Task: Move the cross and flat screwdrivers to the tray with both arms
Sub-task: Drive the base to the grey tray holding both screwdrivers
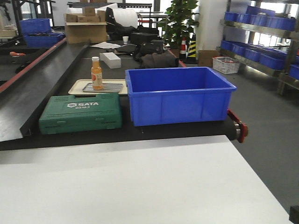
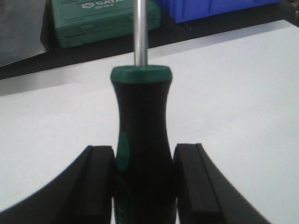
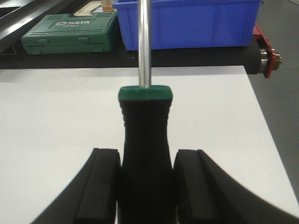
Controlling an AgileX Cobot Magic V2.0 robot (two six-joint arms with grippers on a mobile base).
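Both grippers hold screwdrivers over the white table [image 1: 140, 186].
Left gripper [image 2: 144, 161] clamps the first screwdriver [image 2: 140, 112], right gripper [image 3: 145, 163] the second screwdriver [image 3: 145, 126]; shafts point toward green case [image 1: 80, 113], blue bin [image 1: 180, 95].

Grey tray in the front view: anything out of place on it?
Yes. An orange bottle stands upright on the grey tray, itself resting on a beige tray; the bottle takes up the left part of the drop area.
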